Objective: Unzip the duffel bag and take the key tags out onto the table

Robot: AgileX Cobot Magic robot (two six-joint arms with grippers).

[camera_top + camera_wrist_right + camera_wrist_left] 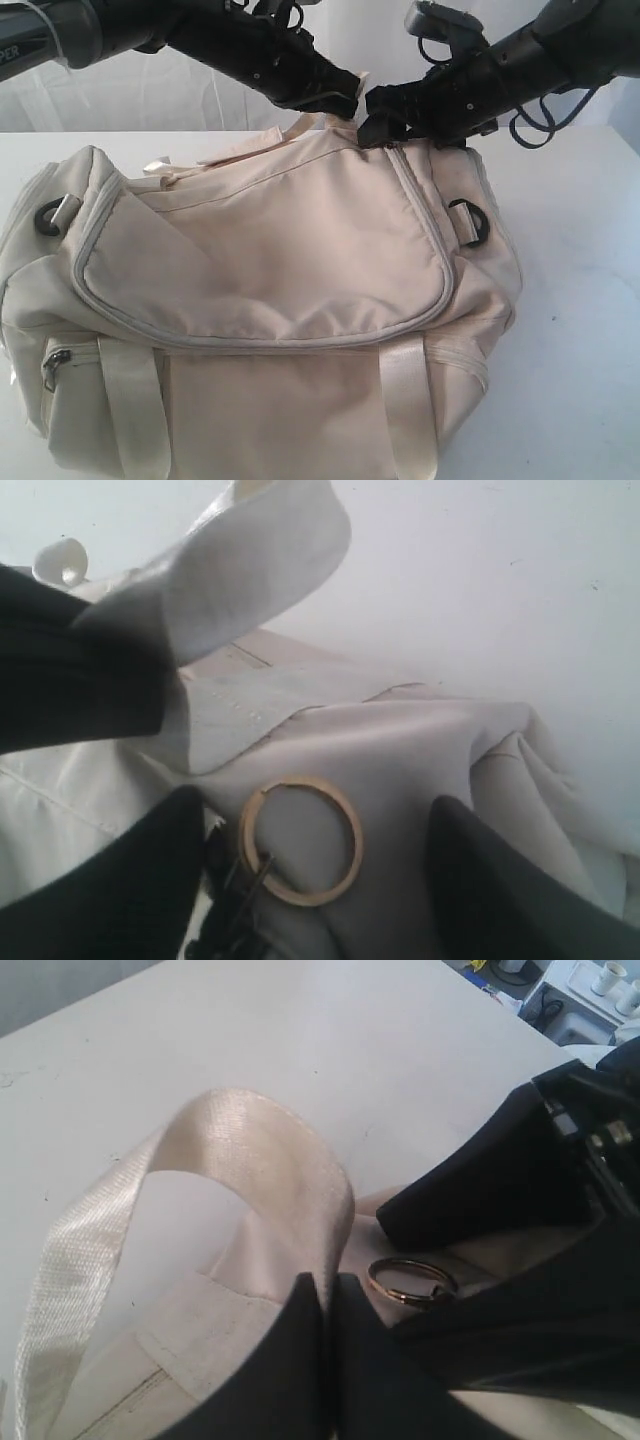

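— What's on the plain white surface [580,300]?
— A big cream fabric duffel bag [270,250], zipped shut.
— And the claws?
— Both are at the bag's top. The left claw [328,1295] is pinched tight on the bag's shiny cream webbing handle [270,1150]. The right claw [315,820] stands wide, with fingers either side of a small brass-coloured metal ring [356,842].
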